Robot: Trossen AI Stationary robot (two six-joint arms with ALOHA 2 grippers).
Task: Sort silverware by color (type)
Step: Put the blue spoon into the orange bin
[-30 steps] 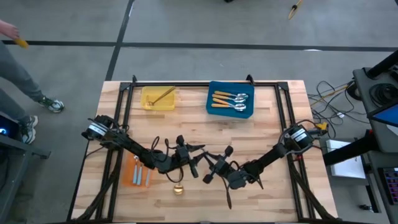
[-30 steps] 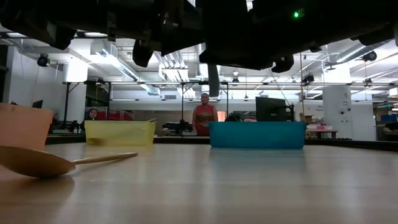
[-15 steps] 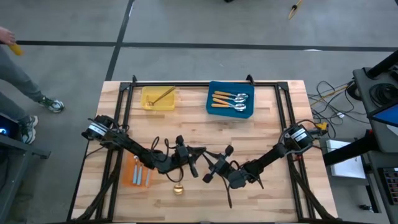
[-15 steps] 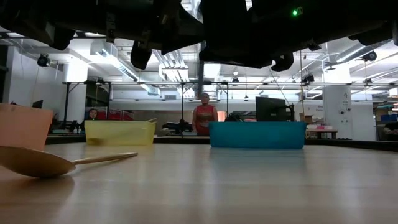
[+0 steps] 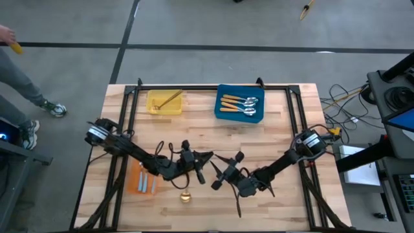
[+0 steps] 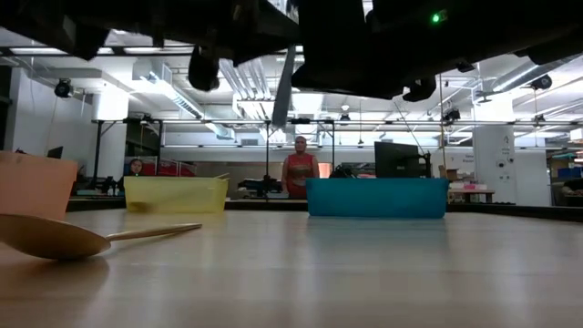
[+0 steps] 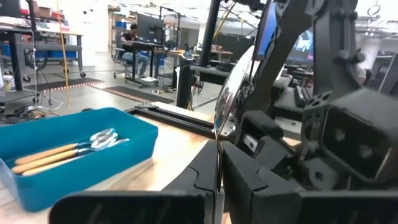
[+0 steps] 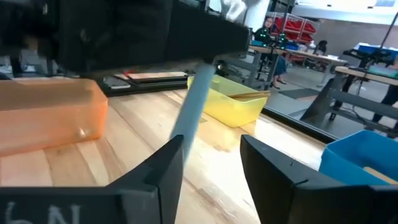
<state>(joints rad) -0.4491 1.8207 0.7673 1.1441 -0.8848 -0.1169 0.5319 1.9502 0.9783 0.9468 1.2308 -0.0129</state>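
Above mid-table, the left gripper clamps a light-blue-handled spoon while the right gripper stands with fingers apart (a handover, likely), probably because the orange tray sits leftward.

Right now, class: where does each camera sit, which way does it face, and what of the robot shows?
High: above the table, straight down; both arms, left pincer meeting right pincer.
Low: at table-top height, facing across past a gold spoon; arms dark overhead.
Left wrist: on left arm, facing blue tray; own fingers grip a spoon.
Right wrist: on right arm, facing yellow tray; own fingers open.
Shared: both wrist views show that spoon.
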